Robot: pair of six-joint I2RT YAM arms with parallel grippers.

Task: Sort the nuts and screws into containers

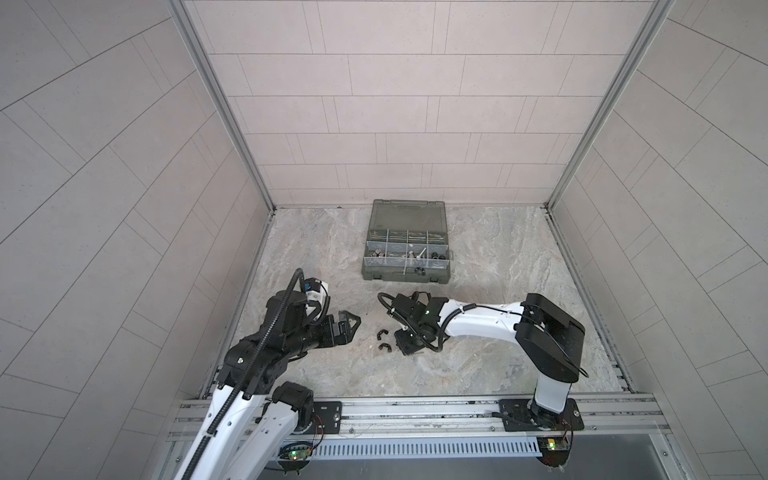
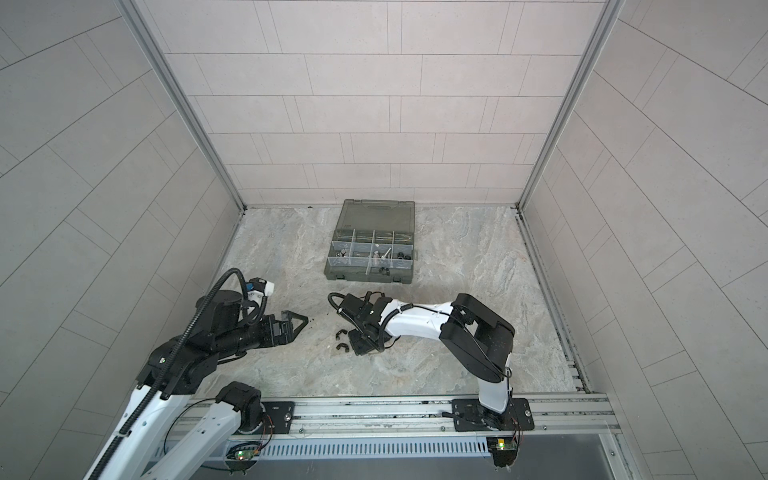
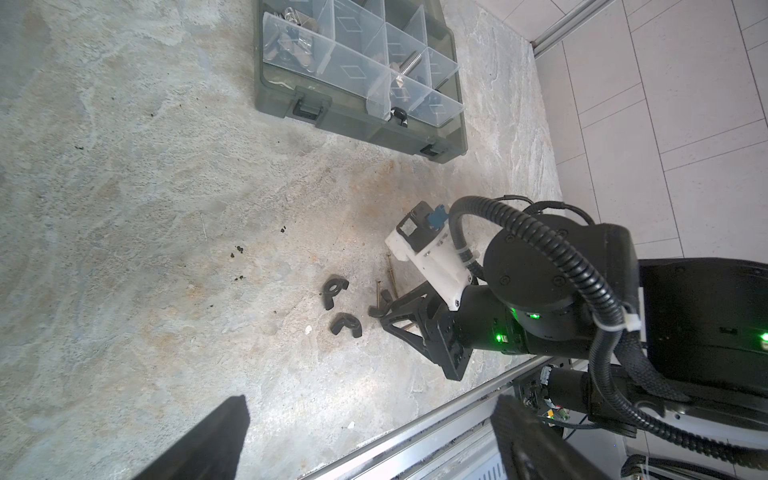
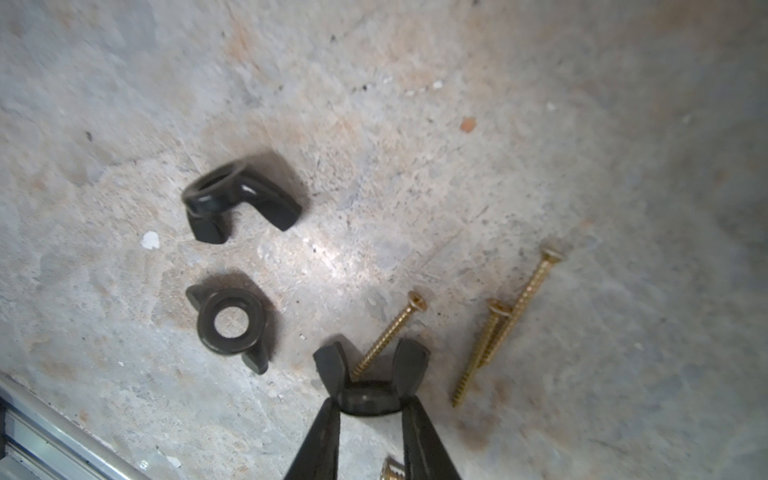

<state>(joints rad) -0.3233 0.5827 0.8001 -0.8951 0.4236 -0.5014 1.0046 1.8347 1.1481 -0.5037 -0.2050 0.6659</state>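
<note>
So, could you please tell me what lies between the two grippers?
Two loose black wing nuts lie there, visible in both top views.

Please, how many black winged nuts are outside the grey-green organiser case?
3: two black winged nuts loose on the tabletop, one between the right gripper's fingertips; others may be hidden.

Black wing nuts, brass screws, grey-green case

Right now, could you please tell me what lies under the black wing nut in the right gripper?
A brass screw runs under the wing nut pinched by the right gripper. Its head and thread show; the nut covers its tip. Contact between them is unclear.
</note>
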